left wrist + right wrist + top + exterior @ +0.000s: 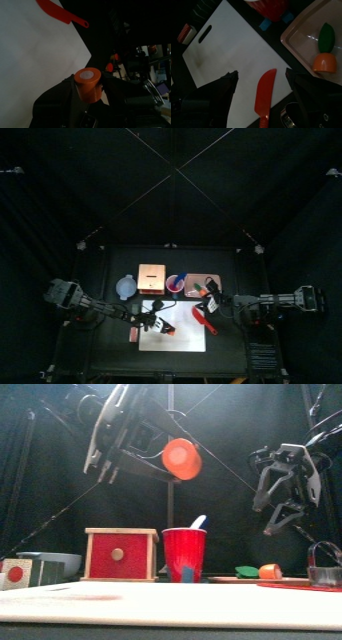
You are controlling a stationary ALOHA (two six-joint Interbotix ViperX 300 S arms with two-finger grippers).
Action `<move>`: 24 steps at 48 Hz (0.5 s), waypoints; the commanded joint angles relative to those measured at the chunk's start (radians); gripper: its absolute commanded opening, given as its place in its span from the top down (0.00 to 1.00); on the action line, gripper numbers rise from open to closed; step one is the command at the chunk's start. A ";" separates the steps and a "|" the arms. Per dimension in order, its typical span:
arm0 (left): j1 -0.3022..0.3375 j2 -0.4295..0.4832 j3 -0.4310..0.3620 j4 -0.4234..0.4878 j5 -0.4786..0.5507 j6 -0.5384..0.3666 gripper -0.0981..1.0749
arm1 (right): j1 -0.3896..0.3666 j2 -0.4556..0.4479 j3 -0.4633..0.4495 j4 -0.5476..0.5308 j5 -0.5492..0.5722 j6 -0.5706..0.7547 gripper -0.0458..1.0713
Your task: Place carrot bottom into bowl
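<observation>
Two black arms hang over the surface, one from each side. The left jaws are raised high above the white cutting board (pixel 231 45) and grasp the carrot bottom (pixel 87 80), a stubby orange chunk with a pale round face. From the front it sits up in the air, well above the rim of the red cup (pixel 185 554). The jaws stand wide apart because the chunk fills the gap between them. The bowl (pixel 126 285), small, round and pale blue-white, rests on the surface just beside the tan wooden box (pixel 120 554), on the side nearer the left arm. It is well apart from the carrot bottom. The right jaws are released and spread wide, with nothing held between them. They hover over the far right corner of the cutting board, where a red knife (pixel 266 95) lies flat on the white plastic. Beyond the board's edge on the right arm's side lies a pink tray (pixel 304 35), and on it lies another carrot piece (pixel 324 60), orange at one end with a green leaf at the other. The red cup stands behind the board, between the box and the tray, with something pale sticking out of its top.
</observation>
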 commanded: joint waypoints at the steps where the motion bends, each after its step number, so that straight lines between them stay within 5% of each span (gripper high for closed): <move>1: 0.005 -0.091 0.049 0.012 -0.003 0.000 0.34 | 0.003 -0.006 -0.009 0.002 -0.008 0.002 0.03; 24: 0.138 -0.588 0.410 0.031 -0.327 0.003 0.35 | 0.005 -0.003 -0.009 0.003 -0.009 0.002 0.03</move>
